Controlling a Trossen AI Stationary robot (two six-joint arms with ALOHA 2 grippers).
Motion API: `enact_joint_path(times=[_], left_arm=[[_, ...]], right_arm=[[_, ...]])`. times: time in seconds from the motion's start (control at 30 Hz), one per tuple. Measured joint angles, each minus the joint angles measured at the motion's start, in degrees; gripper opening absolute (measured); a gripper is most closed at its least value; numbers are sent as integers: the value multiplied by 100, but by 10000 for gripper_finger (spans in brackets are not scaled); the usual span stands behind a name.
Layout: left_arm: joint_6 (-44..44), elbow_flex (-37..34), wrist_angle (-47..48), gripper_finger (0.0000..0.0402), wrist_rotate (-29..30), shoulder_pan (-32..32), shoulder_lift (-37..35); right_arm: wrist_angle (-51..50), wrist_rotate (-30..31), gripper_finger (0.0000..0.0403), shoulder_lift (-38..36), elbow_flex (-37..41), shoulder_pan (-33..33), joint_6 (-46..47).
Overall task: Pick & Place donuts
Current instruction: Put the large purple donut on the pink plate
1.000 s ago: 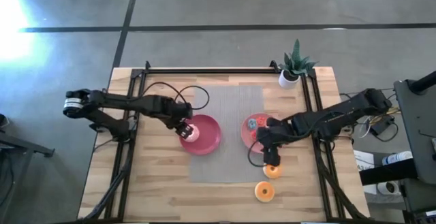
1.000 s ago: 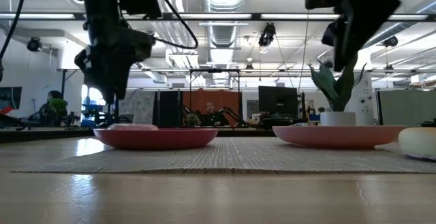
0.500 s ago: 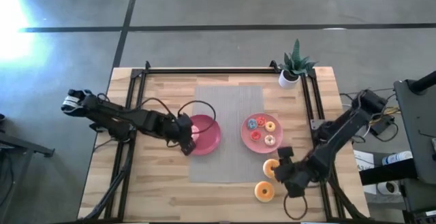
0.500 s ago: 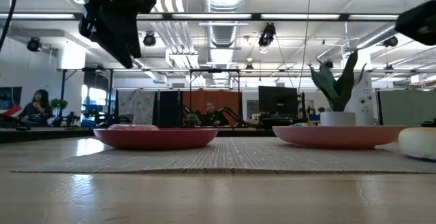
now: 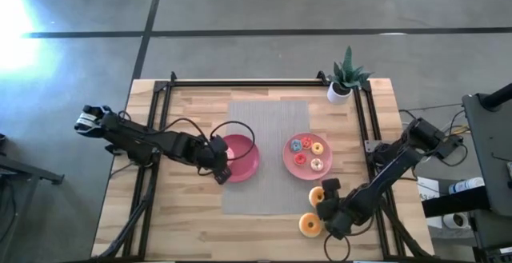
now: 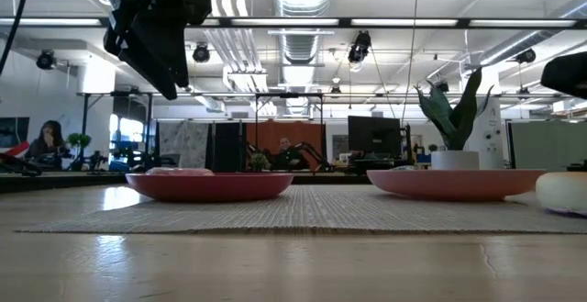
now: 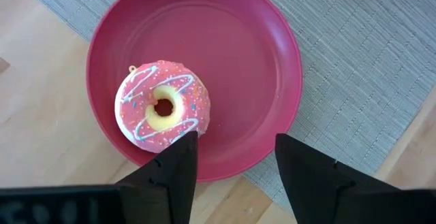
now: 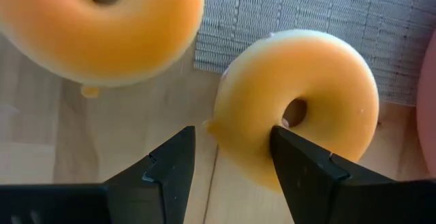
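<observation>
In the right wrist view, one orange donut [image 8: 102,26] is cut off by the picture's edge. From above, the right hand [image 5: 330,207] hides part of the donut [image 5: 318,193] beside the right plate [image 5: 290,161], whose five small donuts' icing patterns are too small to tell.

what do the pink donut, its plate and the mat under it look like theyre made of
Pink donut: likely soft foam or rubber, matte, with painted white drizzle. Pink plate: probably hard plastic, smooth with a faint sheen. Grey mat: woven fibre or vinyl, visible ribbed weave.
</observation>
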State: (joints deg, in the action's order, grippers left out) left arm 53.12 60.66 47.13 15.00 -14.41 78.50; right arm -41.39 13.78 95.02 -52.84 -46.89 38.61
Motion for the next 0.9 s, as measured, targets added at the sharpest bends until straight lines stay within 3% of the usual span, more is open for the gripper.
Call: enact_joint_path(times=[0.3,0.63,0.77,0.9], left_arm=[[2,0,-1,170,123,0,0],[103,-2,-5,170,243,-9,0],[106,-2,-5,170,243,-9,0],[104,-2,-72,170,249,-32,0]], right_arm=[[190,474,167,246,-27,85,50],[418,591,58,638,-50,173,119],[294,652,19,320,-23,185,359],[-461,1366,16,-687,-26,315,1335]])
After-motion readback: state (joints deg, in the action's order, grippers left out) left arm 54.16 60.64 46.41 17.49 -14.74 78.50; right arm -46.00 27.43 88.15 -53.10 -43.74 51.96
